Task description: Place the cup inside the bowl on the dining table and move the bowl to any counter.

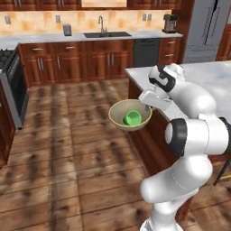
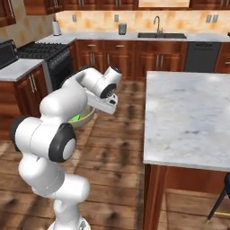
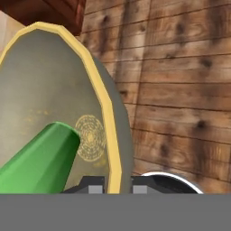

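The tan bowl (image 1: pixel 120 118) hangs in the air over the wooden floor, just off the left edge of the marble dining table (image 1: pixel 212 76). The green cup (image 1: pixel 132 118) lies on its side inside the bowl. My gripper (image 1: pixel 148 104) is shut on the bowl's right rim. In the hand view the yellow rim of the bowl (image 3: pixel 45 90) passes between my fingertips (image 3: pixel 94 188), with the cup (image 3: pixel 38 162) at lower left. From the right base view my arm hides most of the bowl (image 2: pixel 85 117). The wall counter (image 1: pixel 45 39) runs along the back.
A stove (image 1: pixel 9 76) stands at the left, a sink (image 1: pixel 106 34) and a coffee machine (image 1: pixel 169 22) sit on the back counter, and a fridge (image 1: pixel 205 27) is at the far right. Open wooden floor (image 1: pixel 67 135) lies between the island and the cabinets.
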{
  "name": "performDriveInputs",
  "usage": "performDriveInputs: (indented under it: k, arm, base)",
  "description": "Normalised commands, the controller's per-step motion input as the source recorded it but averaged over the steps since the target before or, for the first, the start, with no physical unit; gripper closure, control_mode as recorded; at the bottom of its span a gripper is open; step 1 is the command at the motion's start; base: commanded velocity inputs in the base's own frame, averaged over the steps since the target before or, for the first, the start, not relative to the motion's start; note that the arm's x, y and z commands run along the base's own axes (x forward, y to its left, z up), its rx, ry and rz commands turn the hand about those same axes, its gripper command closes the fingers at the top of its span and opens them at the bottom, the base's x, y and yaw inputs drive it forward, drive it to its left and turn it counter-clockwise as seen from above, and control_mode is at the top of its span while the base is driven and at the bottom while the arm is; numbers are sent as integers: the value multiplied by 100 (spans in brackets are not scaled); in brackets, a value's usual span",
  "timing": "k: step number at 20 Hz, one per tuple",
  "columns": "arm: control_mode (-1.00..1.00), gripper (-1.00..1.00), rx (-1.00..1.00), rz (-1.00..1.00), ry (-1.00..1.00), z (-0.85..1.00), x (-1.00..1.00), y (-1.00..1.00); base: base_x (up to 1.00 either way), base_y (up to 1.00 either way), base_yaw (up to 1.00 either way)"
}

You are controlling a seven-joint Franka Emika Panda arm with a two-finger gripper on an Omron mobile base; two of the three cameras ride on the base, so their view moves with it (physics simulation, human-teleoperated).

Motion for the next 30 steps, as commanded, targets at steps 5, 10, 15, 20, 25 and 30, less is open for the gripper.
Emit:
performDriveInputs:
  k: [5,10,15,20,25,30]
  arm:
    - [100,100,0,0,0,0,0,0]
    - [100,100,0,0,0,0,0,0]
    - [100,100,0,0,0,0,0,0]
    - [100,100,0,0,0,0,0,0]
    - [100,100,0,0,0,0,0,0]
    - [100,100,0,0,0,0,0,0]
  base:
    - [60,73,0]
    - [65,87,0]
    - [96,49,0]
    - [100,31,0]
    - [100,17,0]
    - [100,29,0]
